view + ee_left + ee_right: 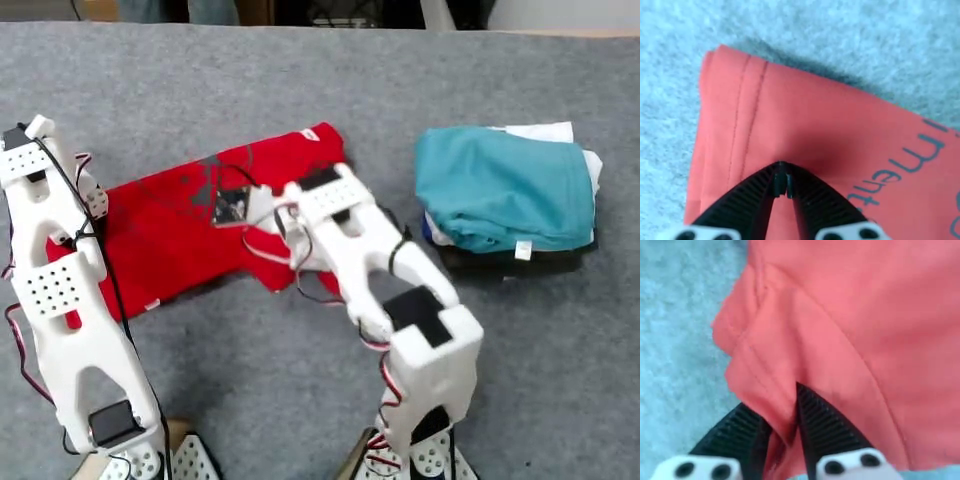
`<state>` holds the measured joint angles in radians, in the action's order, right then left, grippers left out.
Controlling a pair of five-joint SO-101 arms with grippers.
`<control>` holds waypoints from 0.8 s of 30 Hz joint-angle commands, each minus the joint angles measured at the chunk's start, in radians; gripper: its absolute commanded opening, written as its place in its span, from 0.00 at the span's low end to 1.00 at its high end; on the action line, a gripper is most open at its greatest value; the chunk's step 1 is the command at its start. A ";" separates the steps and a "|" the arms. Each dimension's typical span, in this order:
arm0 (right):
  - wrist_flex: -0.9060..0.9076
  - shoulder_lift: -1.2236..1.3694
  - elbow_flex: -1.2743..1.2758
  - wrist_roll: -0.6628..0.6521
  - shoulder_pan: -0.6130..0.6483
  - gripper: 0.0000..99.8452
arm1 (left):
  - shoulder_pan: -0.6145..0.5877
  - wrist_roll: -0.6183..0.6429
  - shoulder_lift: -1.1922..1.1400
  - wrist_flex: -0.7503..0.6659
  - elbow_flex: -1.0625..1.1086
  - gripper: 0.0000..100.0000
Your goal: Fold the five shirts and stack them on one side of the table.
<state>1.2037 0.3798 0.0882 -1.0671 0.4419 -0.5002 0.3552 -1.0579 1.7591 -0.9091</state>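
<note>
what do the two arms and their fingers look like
Both the left arm and right arm are white plastic shells with black motor blocks at the joints, and loose red, white and black cables run along them. The fingers are black and ribbed on white bases.

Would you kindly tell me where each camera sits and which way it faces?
High view: fixed above the table, looking down at the red shirt and the folded stack; the left arm and right arm show.
Left wrist view: on the left arm, looking along its shut left pincer at the shirt's stitched hem.
Right wrist view: on the right arm, looking along the right pincer, shut on a shirt fold.
Shared: all three show the red shirt on the grey table.
</note>
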 commanded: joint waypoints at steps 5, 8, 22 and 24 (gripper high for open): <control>0.381 0.321 -0.750 0.009 -0.020 0.01 | -0.001 -0.002 0.002 0.002 0.004 0.03; 0.532 0.510 -1.110 -0.057 -0.017 0.01 | 0.001 -0.002 0.002 0.002 0.004 0.03; 0.456 0.901 -1.762 -0.072 0.000 0.21 | 0.002 -0.002 -0.002 0.002 0.004 0.03; 0.451 0.880 -1.765 -0.041 -0.002 0.37 | 0.002 -0.002 -0.002 0.002 0.004 0.03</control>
<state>1.6732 1.3019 -1.6303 -1.1408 0.4388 -0.5002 0.3552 -1.0579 1.7591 -0.9091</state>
